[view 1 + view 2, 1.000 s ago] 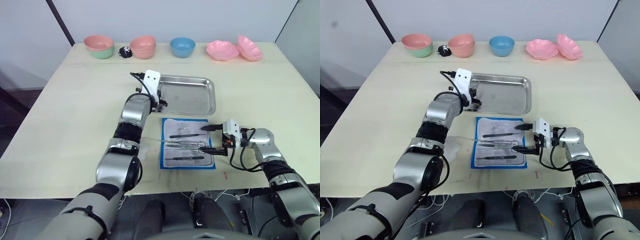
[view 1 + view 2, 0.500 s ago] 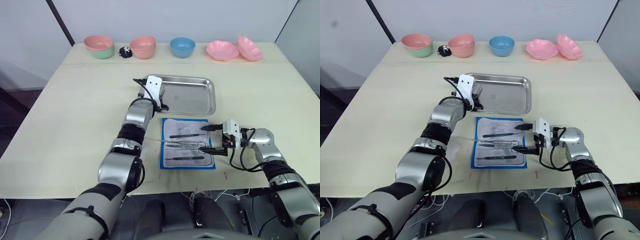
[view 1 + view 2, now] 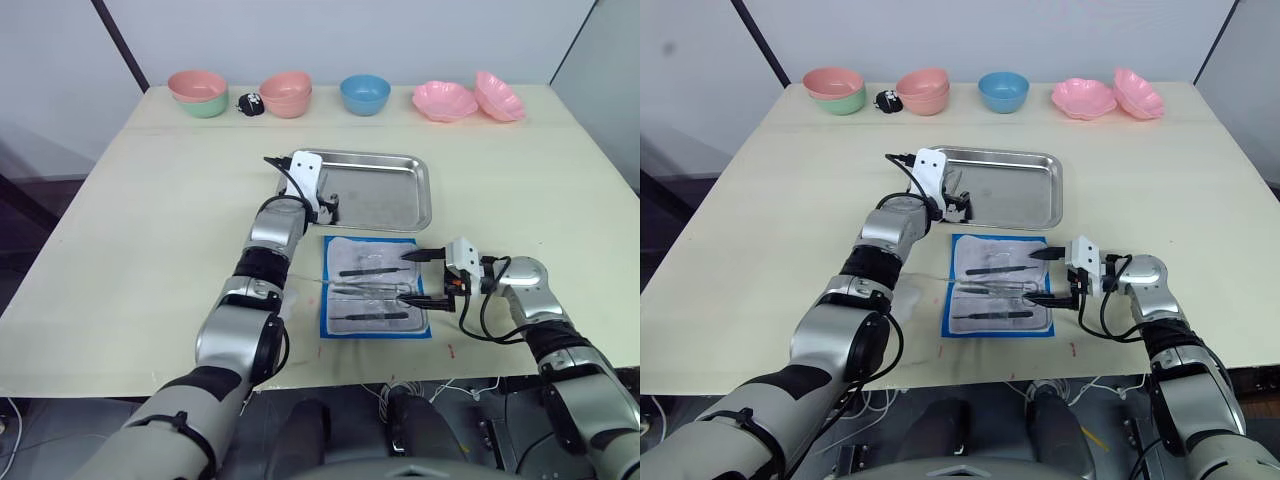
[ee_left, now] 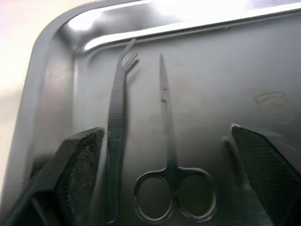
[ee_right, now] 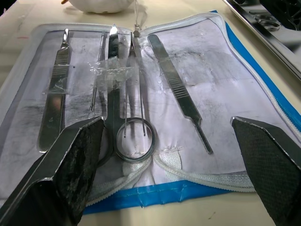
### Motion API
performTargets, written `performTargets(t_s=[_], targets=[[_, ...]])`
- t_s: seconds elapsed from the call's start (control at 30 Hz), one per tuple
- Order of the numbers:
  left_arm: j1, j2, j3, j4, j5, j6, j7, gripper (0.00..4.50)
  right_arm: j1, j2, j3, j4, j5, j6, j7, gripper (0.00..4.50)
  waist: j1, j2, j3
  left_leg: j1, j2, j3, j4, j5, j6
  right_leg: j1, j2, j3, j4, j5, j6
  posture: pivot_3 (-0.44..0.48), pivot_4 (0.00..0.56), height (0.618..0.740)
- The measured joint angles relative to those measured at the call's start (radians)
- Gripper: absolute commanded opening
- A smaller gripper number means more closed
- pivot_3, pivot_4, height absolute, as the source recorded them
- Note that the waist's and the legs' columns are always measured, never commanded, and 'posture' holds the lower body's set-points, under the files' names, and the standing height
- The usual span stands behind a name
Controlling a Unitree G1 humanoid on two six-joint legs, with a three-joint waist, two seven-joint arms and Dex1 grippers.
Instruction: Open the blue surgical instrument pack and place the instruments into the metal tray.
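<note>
The blue surgical instrument pack [image 3: 375, 286] is lying unfolded on the worktop [image 3: 150, 210], white-grey lining facing up, just in front of the metal tray [image 3: 375, 190]. Several instruments are resting on the lining: a flat-handled tool [image 5: 52, 108], a ring-handled tool [image 5: 133, 117] partly under clear film, and a slim ribbed tool [image 5: 181, 96].

The left gripper [image 3: 328, 205] is sitting over the near-left corner of the tray with its jaws spread wide, gripping nothing. Between them, on the tray floor, a pair of scissors [image 4: 170, 174] and bent-tipped tweezers [image 4: 115, 141] are lying side by side, apart from each other. An embossed mark [image 4: 272, 99] is showing on the tray floor; its text cannot be read.

The right gripper [image 3: 417, 277] is hovering at the pack's right edge, jaws wide apart and empty.

Coloured bowls are lining the far edge of the worktop, including a blue bowl [image 3: 365, 94].
</note>
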Motion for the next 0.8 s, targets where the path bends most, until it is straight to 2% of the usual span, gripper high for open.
performTargets(t_s=[0.1,0.37,0.63,0.67,0.8], targets=[[0.001,0.0,-0.001,-0.037,-0.002,0.001,-0.023,4.44,-0.002,0.001,0.0,0.002,0.0,0.0,0.0,4.5,0.0,0.0,0.0,0.0,0.0,0.0,0.0,0.0,0.0,0.0,0.0,0.0,0.0,0.0,0.0,0.0,0.15,0.74],[0.099,0.053,-0.046,-0.233,-0.039,-0.016,-0.227,4.44,-0.008,0.007,0.0,0.009,-0.004,-0.001,-0.004,4.5,-0.002,0.0,0.0,0.0,0.0,0.001,-0.001,0.001,-0.003,0.0,0.0,0.0,0.0,0.0,0.0,0.0,0.15,0.74],[0.214,0.158,-0.087,-0.405,-0.089,-0.031,-0.463,4.44,-0.012,0.01,0.0,0.015,-0.007,-0.003,-0.006,4.5,-0.001,0.0,0.0,0.001,0.0,0.0,-0.002,0.001,-0.002,0.0,0.0,0.001,0.0,0.0,0.0,0.0,0.15,0.74],[0.246,0.202,-0.102,-0.453,-0.125,-0.031,-0.561,4.44,-0.012,0.013,0.001,0.015,-0.008,-0.005,-0.006,4.5,-0.004,0.0,0.0,0.001,0.001,0.001,-0.002,0.001,-0.002,0.0,0.001,0.002,0.0,0.0,0.0,0.0,0.15,0.74],[0.295,0.292,-0.118,-0.516,-0.189,-0.044,-0.753,4.44,-0.013,0.009,0.001,0.018,-0.008,-0.012,-0.004,4.5,-0.001,0.001,0.0,0.001,0.001,0.0,-0.002,0.001,-0.002,0.0,0.001,0.001,0.0,0.0,-0.001,0.0,0.15,0.74]])
